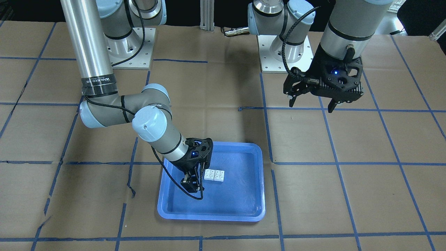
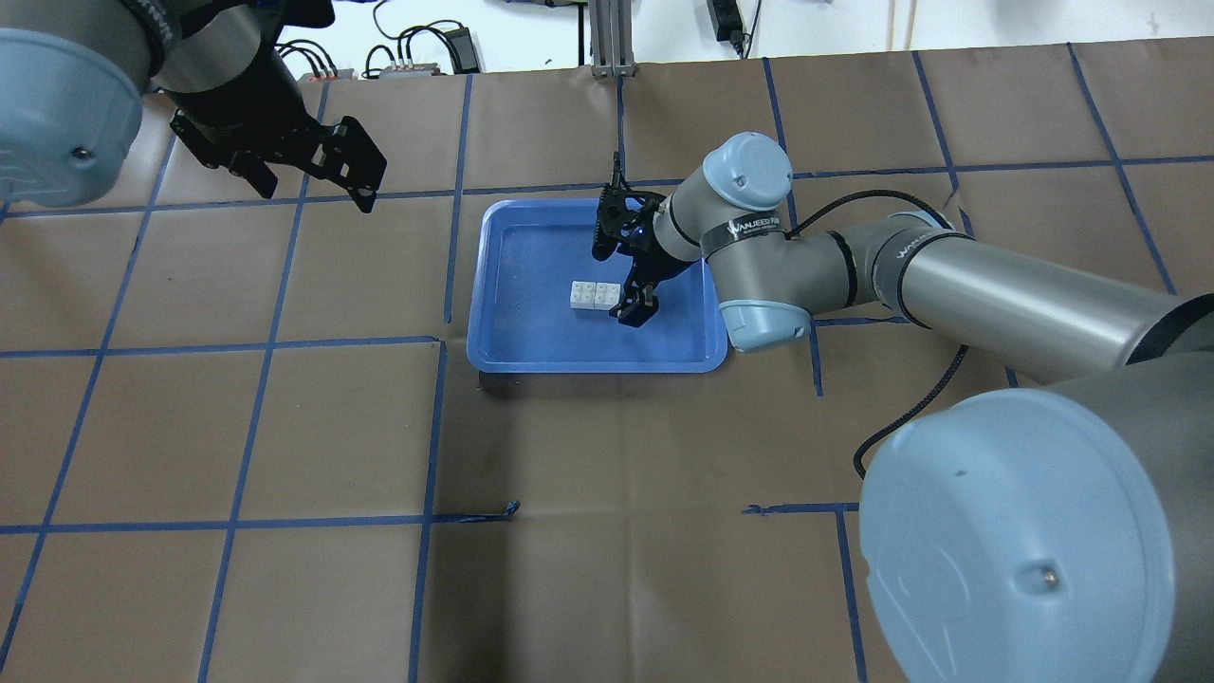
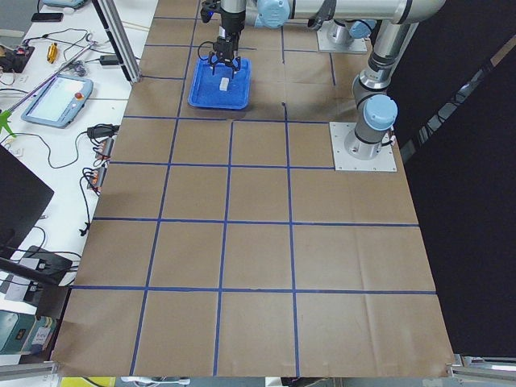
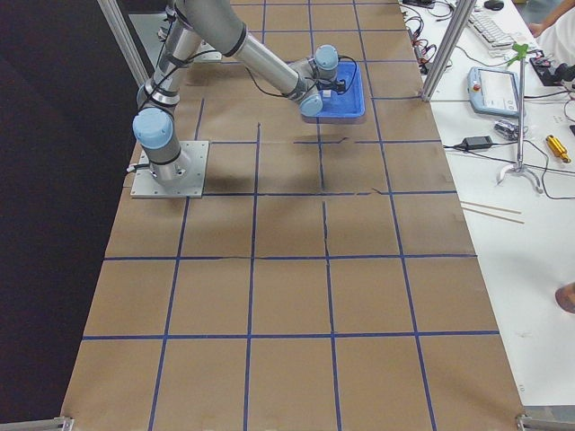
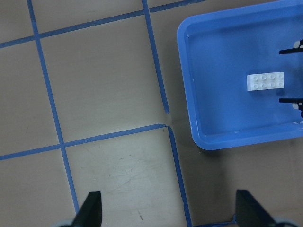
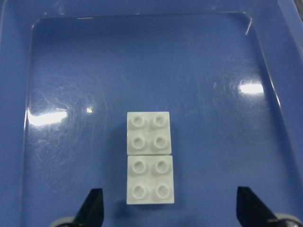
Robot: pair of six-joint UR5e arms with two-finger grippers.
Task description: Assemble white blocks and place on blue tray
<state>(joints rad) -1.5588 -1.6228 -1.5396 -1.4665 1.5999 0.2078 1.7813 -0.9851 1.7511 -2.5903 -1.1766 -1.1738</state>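
We are hovering our right gripper (image 1: 193, 184), jaws spread and empty, just beside the white blocks (image 6: 150, 157) lying flush and studs-up mid-frame in the blue tray (image 1: 212, 215) \- set down there, we judge, as the finished pair \- while the left gripper (image 1: 311, 103), likewise spread and empty, is hanging clear at upper right, and the right wrist view is showing the seam between the bricks.

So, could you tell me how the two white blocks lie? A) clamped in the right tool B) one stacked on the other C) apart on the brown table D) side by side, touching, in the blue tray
D: the white blocks sit edge to edge, studs up, on the floor of the blue tray.
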